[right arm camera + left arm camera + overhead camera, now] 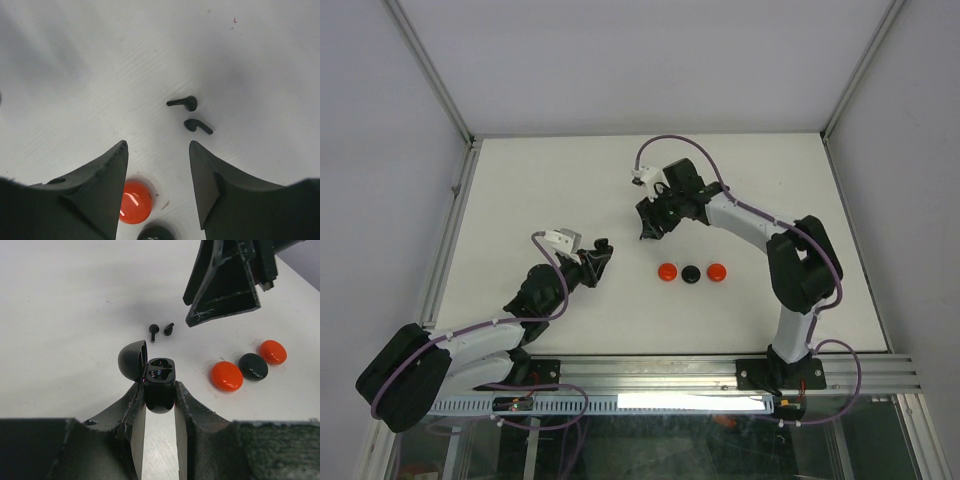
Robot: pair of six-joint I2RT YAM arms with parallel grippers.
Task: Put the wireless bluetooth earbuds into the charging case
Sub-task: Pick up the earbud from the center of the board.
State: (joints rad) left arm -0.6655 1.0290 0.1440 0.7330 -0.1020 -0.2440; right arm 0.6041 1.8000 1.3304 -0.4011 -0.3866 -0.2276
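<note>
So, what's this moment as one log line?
left tool: shut on charging case | right tool: open, near earbuds | earbuds: two, on table, not inserted

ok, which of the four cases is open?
The black case clamped in the left fingers: its lid is swung back. The red one, black one and second red one lie shut on the table.

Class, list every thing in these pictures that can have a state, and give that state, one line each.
charging case: lid open, both sockets empty, held by the left gripper
left gripper: shut on the charging case
right gripper: open, holding nothing, above the earbuds
black earbuds: out of the case, lying loose on the table
round discs, red, black, red: lying in a row, untouched
</note>
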